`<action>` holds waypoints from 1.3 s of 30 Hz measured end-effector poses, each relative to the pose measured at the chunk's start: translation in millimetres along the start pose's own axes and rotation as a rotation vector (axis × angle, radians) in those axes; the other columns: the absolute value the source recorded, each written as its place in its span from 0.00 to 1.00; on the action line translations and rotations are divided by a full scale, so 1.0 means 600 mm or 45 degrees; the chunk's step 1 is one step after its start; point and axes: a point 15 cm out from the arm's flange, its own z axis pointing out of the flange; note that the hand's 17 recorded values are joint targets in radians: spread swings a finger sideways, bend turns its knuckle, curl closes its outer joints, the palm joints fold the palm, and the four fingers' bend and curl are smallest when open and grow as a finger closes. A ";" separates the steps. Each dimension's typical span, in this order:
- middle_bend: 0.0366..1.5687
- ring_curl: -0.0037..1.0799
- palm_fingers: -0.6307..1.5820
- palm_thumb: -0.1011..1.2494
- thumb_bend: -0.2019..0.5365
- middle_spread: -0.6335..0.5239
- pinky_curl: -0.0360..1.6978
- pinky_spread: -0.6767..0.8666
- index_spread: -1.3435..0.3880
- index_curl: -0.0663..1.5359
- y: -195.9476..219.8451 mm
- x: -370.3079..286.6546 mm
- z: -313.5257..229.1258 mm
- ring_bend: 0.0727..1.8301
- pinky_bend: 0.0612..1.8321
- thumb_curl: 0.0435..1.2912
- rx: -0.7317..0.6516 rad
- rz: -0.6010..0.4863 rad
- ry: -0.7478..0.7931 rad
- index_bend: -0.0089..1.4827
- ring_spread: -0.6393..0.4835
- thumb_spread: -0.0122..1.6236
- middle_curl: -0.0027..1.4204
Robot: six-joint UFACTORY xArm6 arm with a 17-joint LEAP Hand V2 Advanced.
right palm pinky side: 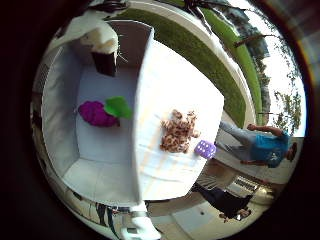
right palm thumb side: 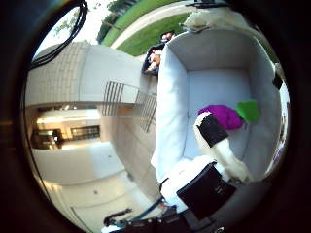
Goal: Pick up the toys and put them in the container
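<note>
A white container (right palm pinky side: 60, 100) stands on a white table (right palm pinky side: 165, 80). A purple toy (right palm pinky side: 97, 113) with a green part (right palm pinky side: 119, 106) lies on the container's floor. A tan and brown toy (right palm pinky side: 180, 131) lies on the table beside the container, with a small purple toy (right palm pinky side: 205, 149) near the table's edge. My right hand (right palm pinky side: 100, 38) is above the container with relaxed fingers that hold nothing. The right thumb side palm view shows a white and black finger (right palm thumb side: 216, 146) over the container (right palm thumb side: 175, 107), next to the purple and green toy (right palm thumb side: 229, 116).
A strip of grass (right palm pinky side: 190, 40) and pavement lie beyond the table. A building with a railing (right palm thumb side: 121, 97) stands to one side of the container in the right thumb side palm view.
</note>
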 end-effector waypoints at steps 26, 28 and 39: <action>0.08 0.29 0.29 0.57 0.23 0.63 0.24 0.76 0.53 0.19 0.141 0.197 -0.223 0.19 0.35 0.28 0.126 0.136 0.058 0.13 0.85 0.69 0.20; 0.09 0.29 0.30 0.57 0.23 0.63 0.24 0.76 0.53 0.19 0.166 0.251 -0.234 0.19 0.34 0.28 0.133 0.196 0.066 0.13 0.85 0.69 0.20; 0.09 0.30 0.32 0.58 0.24 0.62 0.21 0.75 0.55 0.20 0.306 0.521 -0.174 0.20 0.33 0.28 -0.060 0.487 0.146 0.12 0.84 0.70 0.21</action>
